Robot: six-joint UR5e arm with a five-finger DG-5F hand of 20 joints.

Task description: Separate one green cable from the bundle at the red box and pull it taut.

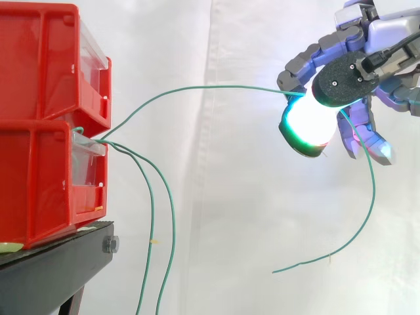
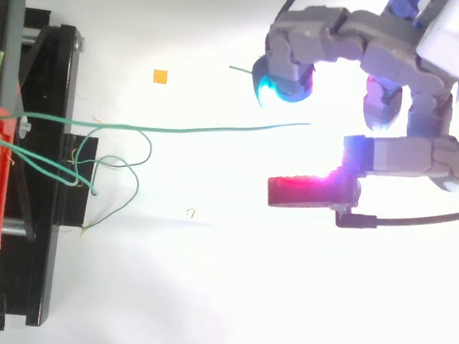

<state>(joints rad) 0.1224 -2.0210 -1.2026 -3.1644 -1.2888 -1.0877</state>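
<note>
Two red bins stood stacked on a black desk at the left of the side view, before a white curtain. Thin cables came out of the front of the lower bin. One green cable rose in a shallow arc and ran right to the robot hand, well apart from the bins. Its curled, glowing fingers pinched the cable, which bowed gently rather than lying straight. The free end hung below the robot hand. Two other cables drooped beside the desk.
</note>
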